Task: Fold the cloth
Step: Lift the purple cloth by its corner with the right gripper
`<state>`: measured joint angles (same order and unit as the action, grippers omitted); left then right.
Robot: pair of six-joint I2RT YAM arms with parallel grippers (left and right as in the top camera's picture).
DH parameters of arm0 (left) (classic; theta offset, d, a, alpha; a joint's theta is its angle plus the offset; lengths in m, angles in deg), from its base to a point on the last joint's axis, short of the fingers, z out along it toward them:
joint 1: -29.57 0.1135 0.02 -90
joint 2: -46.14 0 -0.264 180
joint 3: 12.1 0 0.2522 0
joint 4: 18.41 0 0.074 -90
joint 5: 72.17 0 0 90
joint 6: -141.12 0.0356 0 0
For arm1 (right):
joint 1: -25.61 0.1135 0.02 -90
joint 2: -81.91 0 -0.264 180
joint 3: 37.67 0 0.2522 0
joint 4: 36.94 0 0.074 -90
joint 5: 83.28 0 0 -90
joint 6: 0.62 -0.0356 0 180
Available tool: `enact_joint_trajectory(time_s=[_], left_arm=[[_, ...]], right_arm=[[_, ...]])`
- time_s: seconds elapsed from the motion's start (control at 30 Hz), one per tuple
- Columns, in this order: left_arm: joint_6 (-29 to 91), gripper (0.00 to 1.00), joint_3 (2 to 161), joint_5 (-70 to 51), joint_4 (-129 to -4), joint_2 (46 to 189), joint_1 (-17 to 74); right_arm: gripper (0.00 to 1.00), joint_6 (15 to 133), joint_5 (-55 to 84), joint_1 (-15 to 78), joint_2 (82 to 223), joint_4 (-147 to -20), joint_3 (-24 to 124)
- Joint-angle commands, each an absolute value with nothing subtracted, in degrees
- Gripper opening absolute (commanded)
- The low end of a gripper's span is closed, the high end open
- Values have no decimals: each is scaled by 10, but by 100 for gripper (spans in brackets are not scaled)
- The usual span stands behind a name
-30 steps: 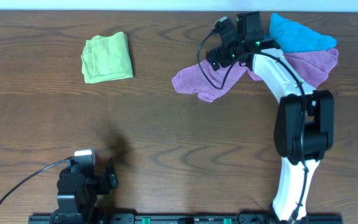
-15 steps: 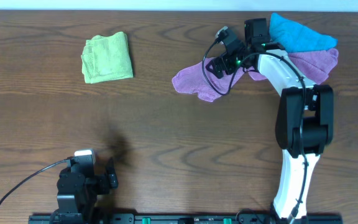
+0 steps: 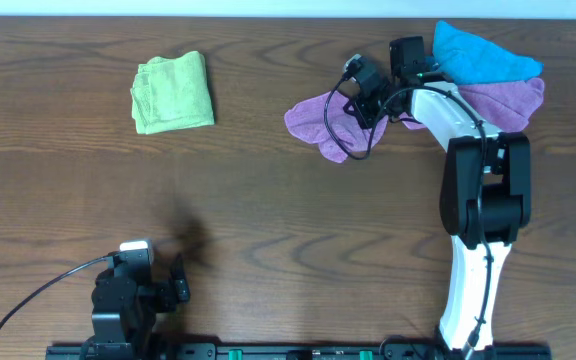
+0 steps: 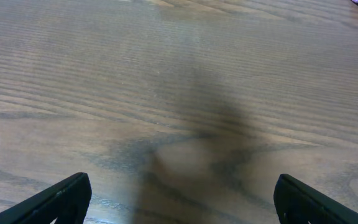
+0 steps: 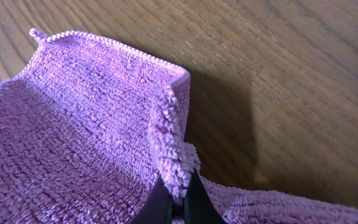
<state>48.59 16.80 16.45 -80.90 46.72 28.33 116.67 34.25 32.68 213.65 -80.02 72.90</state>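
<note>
While my right gripper (image 5: pixel 178 202) pinched a raised fold of the cloth (image 5: pixel 79 130), jaws closed tight on it, that edge stood up between the fingertips. The rest lay rumpled on the table (image 3: pixel 288 210), at the far side right of centre, near a blue cloth (image 3: pixel 483 52). My left gripper (image 4: pixel 185 196) hung over the wood at the near left, jaws spread wide, holding nothing, well apart from a green cloth (image 3: pixel 173 92).
</note>
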Motion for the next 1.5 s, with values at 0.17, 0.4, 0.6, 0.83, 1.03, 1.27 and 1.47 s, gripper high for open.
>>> enact_joint_trajectory(time_s=[0.17,0.4,0.6,0.83,1.03,1.27,1.47], left_arm=[[492,95,159,161,-842,464,282],[492,95,159,161,-842,464,282],[492,95,159,161,-842,464,282],[492,95,159,161,-842,464,282],[492,95,159,161,-842,464,282],[492,95,159,161,-842,464,282],[492,95,159,161,-842,464,282]], right_arm=[[2,1147,288,345,2060,-793,763],[2,1029,248,375,2003,-679,773],[1,961,181,427,1994,-691,773],[99,967,-13,522,1993,-924,772],[99,955,-111,578,1993,-1029,772],[99,1063,-31,506,1994,-938,768],[99,1013,117,433,2020,-877,768]])
